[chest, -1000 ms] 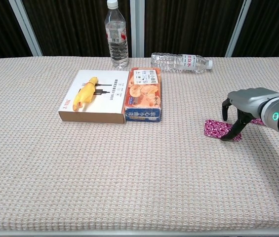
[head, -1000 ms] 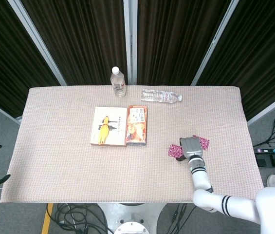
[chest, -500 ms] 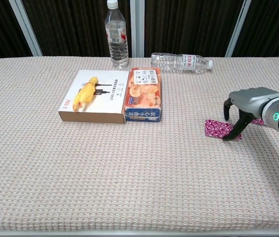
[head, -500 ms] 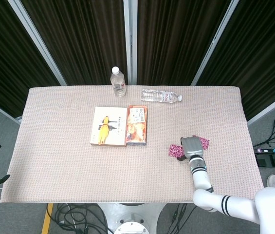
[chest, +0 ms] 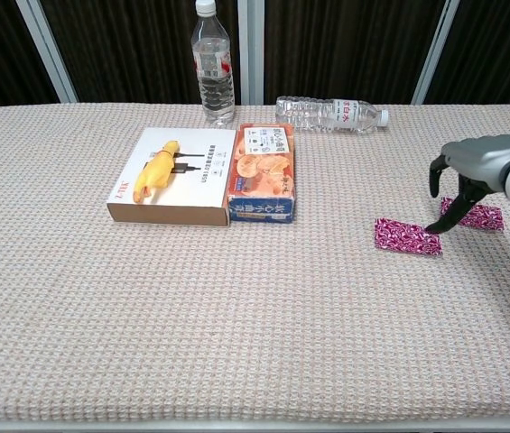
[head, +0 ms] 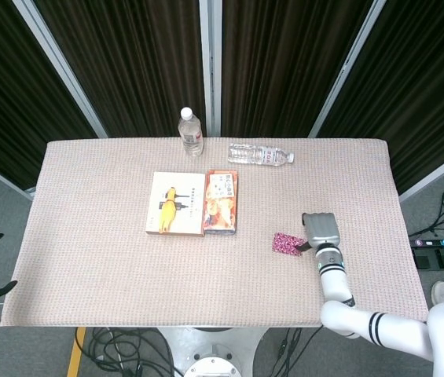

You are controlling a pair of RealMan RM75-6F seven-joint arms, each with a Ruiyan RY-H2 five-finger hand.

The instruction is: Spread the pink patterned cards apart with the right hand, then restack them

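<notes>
Now the right hand (chest: 471, 180) hovers over the right part of the table (chest: 236, 316), fingers apart and curved down, holding nothing. One fingertip (chest: 435, 229) touches the near pink card (chest: 407, 236); the second card (chest: 473, 215) lies just right of it.

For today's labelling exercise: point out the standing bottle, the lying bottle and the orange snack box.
standing bottle (chest: 213, 77), chest view, on its label.
lying bottle (chest: 327, 114), chest view, mid-body.
orange snack box (chest: 263, 171), chest view, centre of its top face.
</notes>
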